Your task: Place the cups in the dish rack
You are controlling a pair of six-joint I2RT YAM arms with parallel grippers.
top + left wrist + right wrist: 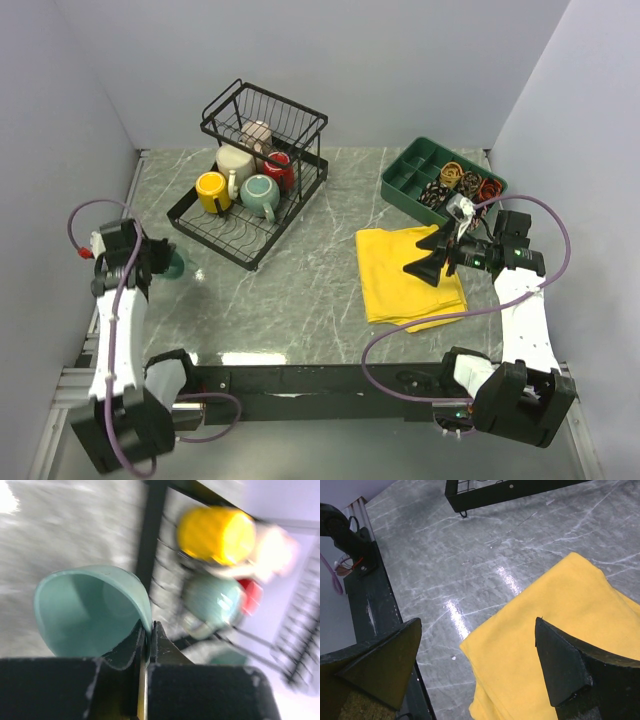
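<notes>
From above, the dish rack (250,235) stood at the far left of the desk (300,300), and it held a yellow cup (211,190), a pale green cup (260,196), a red cup (281,170) and a cream cup (235,160) on its lower tier, with a beige cup (258,133) under the wire basket. The left fingers (163,262) were near the desk's left edge, clenched on a teal cup (179,266) that sat outside the rack, just off its near left corner; whether that cup touched the desk could not be told. The right fingers (430,243) hung released over a yellow cloth (395,285), near a green tray (420,165) of small items. In the left wrist view, the two fingers (131,650) pinched the teal cup's (85,612) rim, one inside and one outside, its mouth facing the camera; beyond it, blurred, lay the rack's black frame (152,525) with the yellow (215,532), pale green (210,602) and red (251,596) cups. In the right wrist view, the fingers (385,655) stood wide apart with nothing between them, above the cloth's (560,630) corner and the bare desk (470,555), with the rack's base edge (485,494) at the top.
</notes>
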